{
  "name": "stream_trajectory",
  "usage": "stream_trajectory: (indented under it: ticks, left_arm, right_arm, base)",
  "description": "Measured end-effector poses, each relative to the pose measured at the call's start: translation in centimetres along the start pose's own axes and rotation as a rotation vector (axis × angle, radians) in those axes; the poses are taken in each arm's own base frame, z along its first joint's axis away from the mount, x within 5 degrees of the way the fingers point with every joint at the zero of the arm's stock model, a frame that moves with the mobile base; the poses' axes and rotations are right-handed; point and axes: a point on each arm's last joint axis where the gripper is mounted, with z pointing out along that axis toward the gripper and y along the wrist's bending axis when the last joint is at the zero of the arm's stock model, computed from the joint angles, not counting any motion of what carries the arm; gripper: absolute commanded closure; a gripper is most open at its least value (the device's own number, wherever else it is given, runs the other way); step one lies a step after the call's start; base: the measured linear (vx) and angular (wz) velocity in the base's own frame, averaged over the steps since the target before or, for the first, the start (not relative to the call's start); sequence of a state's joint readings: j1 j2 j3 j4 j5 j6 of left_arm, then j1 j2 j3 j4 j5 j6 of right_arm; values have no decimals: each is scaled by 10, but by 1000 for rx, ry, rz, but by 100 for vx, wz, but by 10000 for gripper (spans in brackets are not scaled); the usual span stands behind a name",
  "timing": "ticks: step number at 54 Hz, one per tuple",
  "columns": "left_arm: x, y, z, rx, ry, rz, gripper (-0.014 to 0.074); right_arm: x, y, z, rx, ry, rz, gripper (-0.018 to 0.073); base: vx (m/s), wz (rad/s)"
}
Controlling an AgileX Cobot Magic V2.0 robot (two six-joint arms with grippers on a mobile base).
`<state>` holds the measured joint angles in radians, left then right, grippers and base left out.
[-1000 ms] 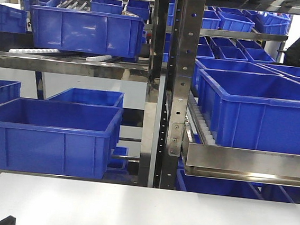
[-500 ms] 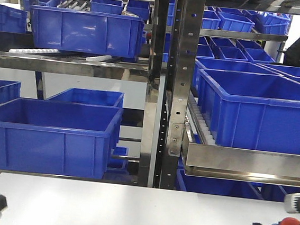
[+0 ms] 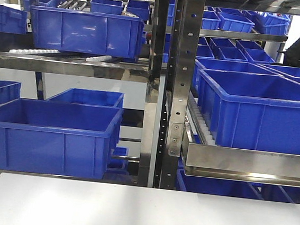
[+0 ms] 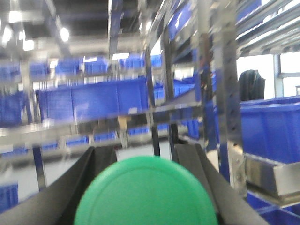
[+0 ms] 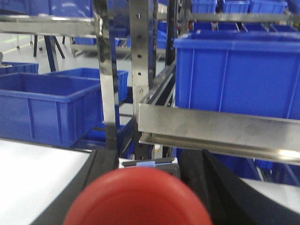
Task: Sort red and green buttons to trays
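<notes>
The green button (image 4: pixel 146 197) fills the bottom of the left wrist view, its domed cap facing the camera, and my left gripper (image 4: pixel 144 158) is shut on it with a black finger on each side. In the right wrist view the red button (image 5: pixel 138 199) sits the same way, my right gripper (image 5: pixel 148 161) shut on it. Both wrist cameras look roughly level at the shelving, so the buttons are held up off the table. Only a bit of my right gripper shows in the front view, at the right edge. The trays are out of view.
A white tabletop (image 3: pixel 140 212) runs along the front view's bottom edge. Behind it stand steel racks with an upright post (image 3: pixel 165 92) and a protruding steel rail (image 3: pixel 241 161). Deep blue crates (image 3: pixel 47 134) fill the shelves on both sides.
Both grippers showed at the front view's lower corners earlier, the left one with green and the right one with red. The left one has since left that view, and the right one almost has.
</notes>
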<state>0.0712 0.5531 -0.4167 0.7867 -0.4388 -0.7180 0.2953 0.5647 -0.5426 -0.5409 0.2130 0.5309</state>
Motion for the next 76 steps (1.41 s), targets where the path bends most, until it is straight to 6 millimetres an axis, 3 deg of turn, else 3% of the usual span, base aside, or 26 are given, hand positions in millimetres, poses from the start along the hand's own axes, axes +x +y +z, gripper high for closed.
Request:
stream_trajectory:
  ticks: [7, 22, 76]
  left_arm:
    - [-6, -9, -11, 54, -5, 8, 602]
    - [2, -18, -16, 152, 95, 24, 602]
    - [3, -19, -16, 162, 104, 3, 602]
  right_arm:
    - [-4, 2, -11, -28, -48, -26, 568]
    - [-2, 2, -12, -23, -24, -30, 568]
    - [-2, 1, -12, -20, -19, -30, 568]
  base:
    - [0, 0]
    - [0, 0]
    - [0, 0]
